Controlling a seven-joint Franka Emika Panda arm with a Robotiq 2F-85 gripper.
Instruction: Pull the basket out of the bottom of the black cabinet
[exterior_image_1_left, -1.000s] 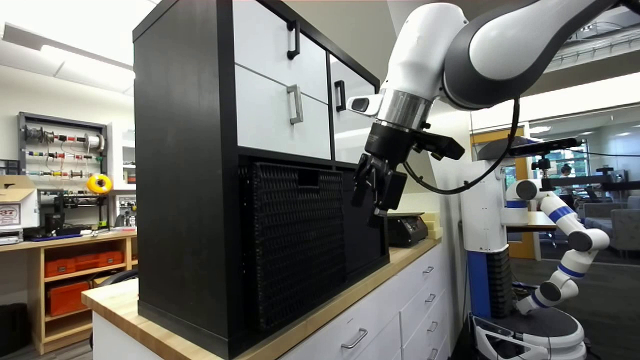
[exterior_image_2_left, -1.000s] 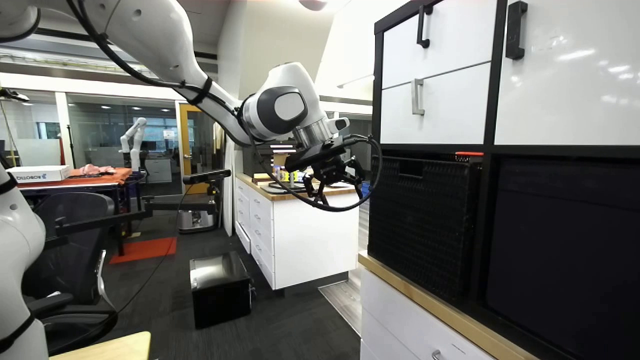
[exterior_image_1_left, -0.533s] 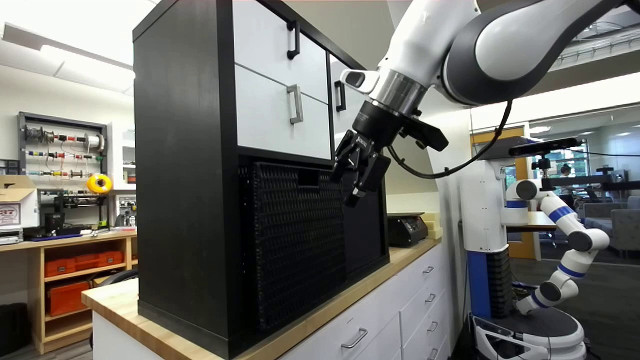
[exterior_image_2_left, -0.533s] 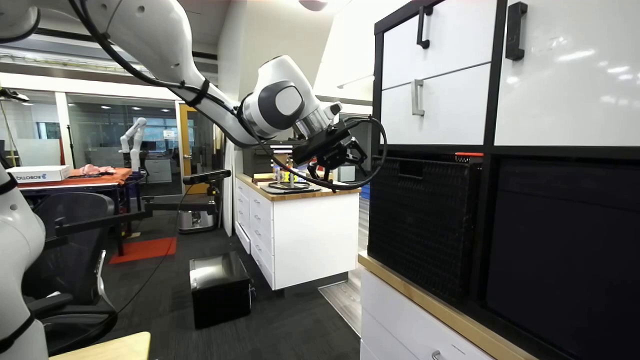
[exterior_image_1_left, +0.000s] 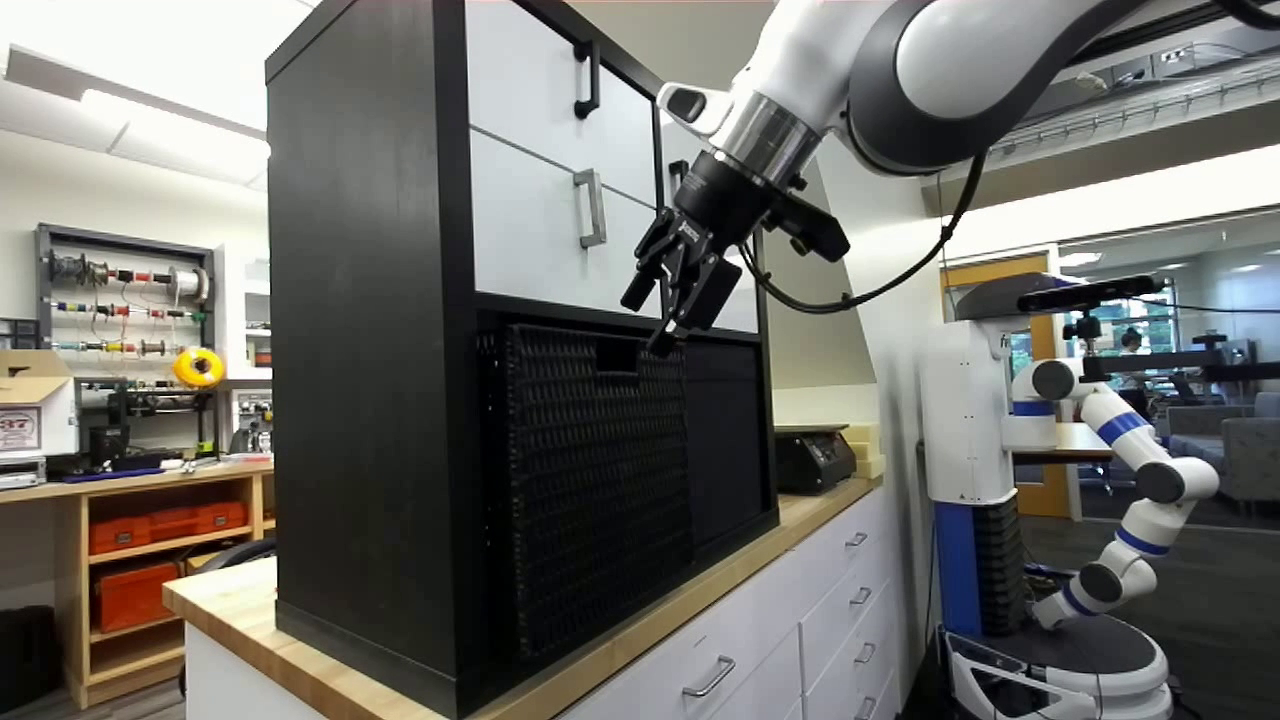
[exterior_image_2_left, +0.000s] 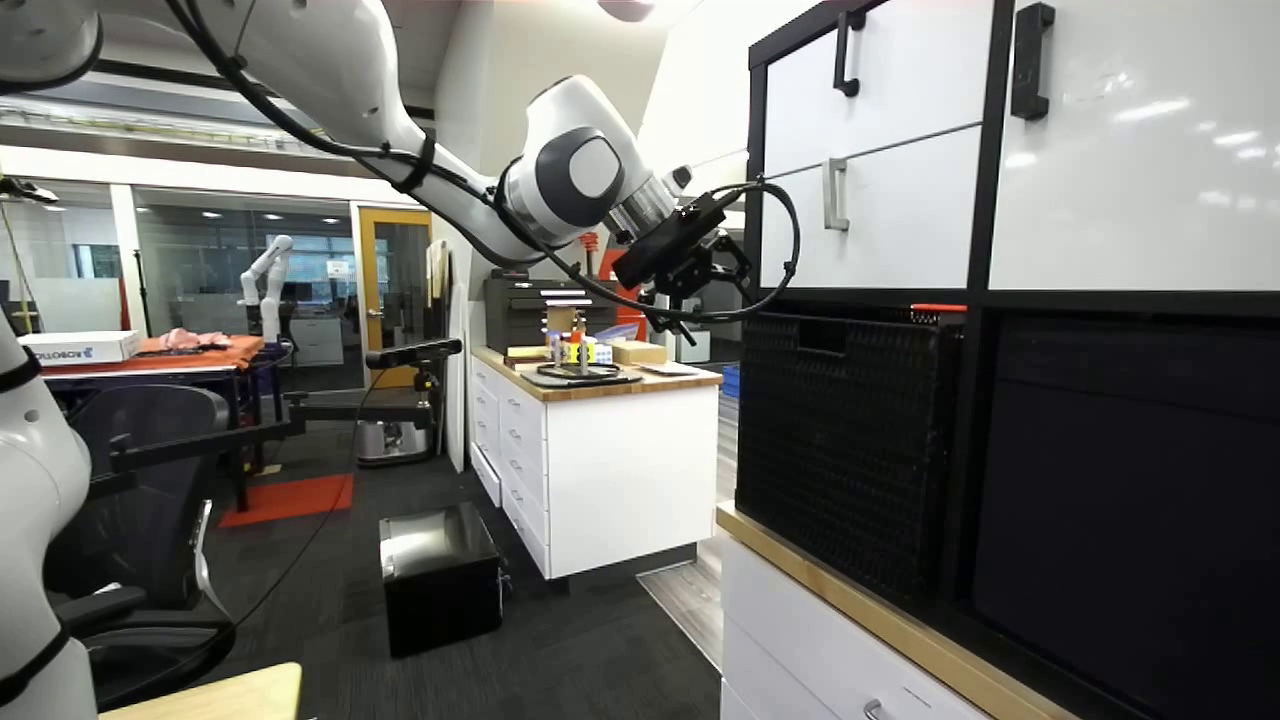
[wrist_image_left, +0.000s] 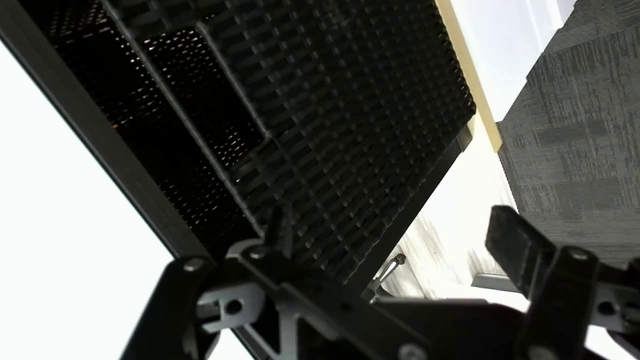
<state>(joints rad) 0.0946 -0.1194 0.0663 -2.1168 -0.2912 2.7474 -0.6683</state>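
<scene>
The basket (exterior_image_1_left: 600, 480) is black and woven, sitting in the lower compartment of the black cabinet (exterior_image_1_left: 360, 350). It shows in both exterior views (exterior_image_2_left: 840, 440) and fills much of the wrist view (wrist_image_left: 350, 110). Its slot handle (exterior_image_1_left: 616, 355) is near the top edge and shows as a dark opening in the wrist view (wrist_image_left: 210, 75). My gripper (exterior_image_1_left: 648, 325) is tilted downward in front of the cabinet, near the height of the basket's top. In an exterior view the gripper (exterior_image_2_left: 718, 310) is apart from the basket. Its fingers are spread, with nothing between them in the wrist view (wrist_image_left: 392, 225).
White drawer fronts above the basket carry a grey handle (exterior_image_1_left: 592, 208) and a black handle (exterior_image_1_left: 588, 80). The cabinet stands on a wooden top (exterior_image_1_left: 680, 607) over white drawers. A black device (exterior_image_1_left: 815, 460) stands beside it. A red-orange item (exterior_image_2_left: 938, 308) lies above the basket's edge.
My gripper has risen and moved towards the cabinet, from below the slot's height to about or above it, with its fingers still spread. The basket and cabinet have not moved.
</scene>
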